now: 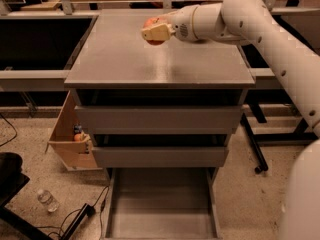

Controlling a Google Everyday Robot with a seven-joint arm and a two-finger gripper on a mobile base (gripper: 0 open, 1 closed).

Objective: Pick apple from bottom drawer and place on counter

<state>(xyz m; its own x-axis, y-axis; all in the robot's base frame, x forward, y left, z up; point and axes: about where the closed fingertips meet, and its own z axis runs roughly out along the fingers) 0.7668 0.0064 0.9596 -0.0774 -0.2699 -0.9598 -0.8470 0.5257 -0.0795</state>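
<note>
My gripper (154,30) is shut on the red apple (152,22) and holds it over the far middle of the grey counter (150,59). Only a red edge of the apple shows behind the pale fingers (158,33). I cannot tell whether the apple touches the counter. The white arm reaches in from the right. The bottom drawer (160,204) is pulled fully open at the foot of the cabinet, and its flat grey floor holds nothing. The white bowl is hidden behind the arm.
Two closed grey drawer fronts (159,119) sit above the open drawer. A cardboard box (70,139) with a small orange item leans at the cabinet's left. A plastic bottle (47,200) and cables lie on the floor. Dark tables flank the cabinet.
</note>
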